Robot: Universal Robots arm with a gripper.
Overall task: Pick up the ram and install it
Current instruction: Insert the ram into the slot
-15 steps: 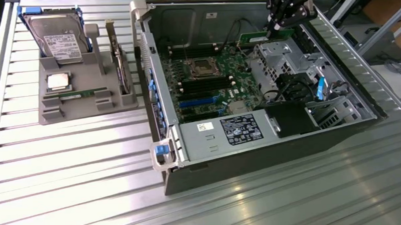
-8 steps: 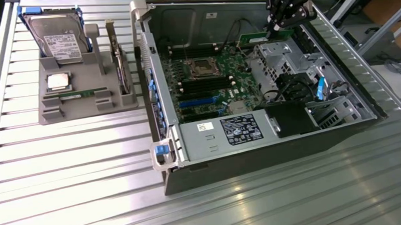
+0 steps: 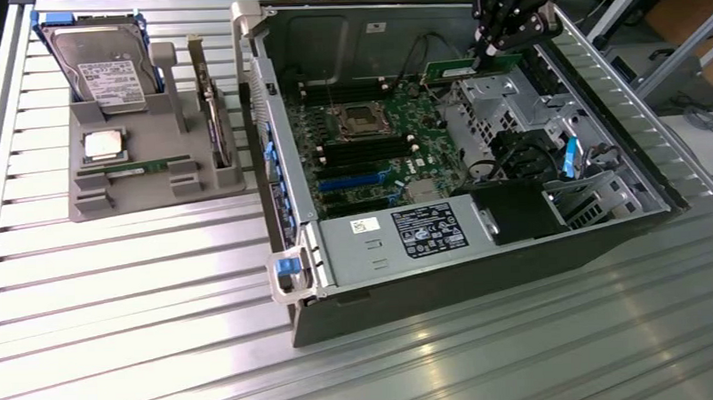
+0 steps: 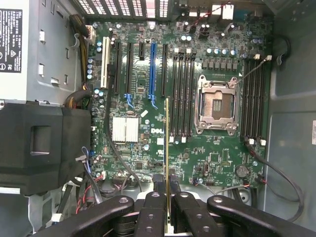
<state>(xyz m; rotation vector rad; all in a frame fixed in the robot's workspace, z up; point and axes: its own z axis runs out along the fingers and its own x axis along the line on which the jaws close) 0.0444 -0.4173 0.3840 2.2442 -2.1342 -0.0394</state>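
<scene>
Tool (image 4: 167, 180) gripping ram (image 4: 167, 138), over Dell-marked motherboard (image 4: 217, 158)

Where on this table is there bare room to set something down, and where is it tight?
Bare table lies on the exterior view's lower left, bordered by the tray and the case. Another strip runs along the case's near wall. It is crowded on the tray and inside the case, where the jaws hold the ram stick over the motherboard.
</scene>
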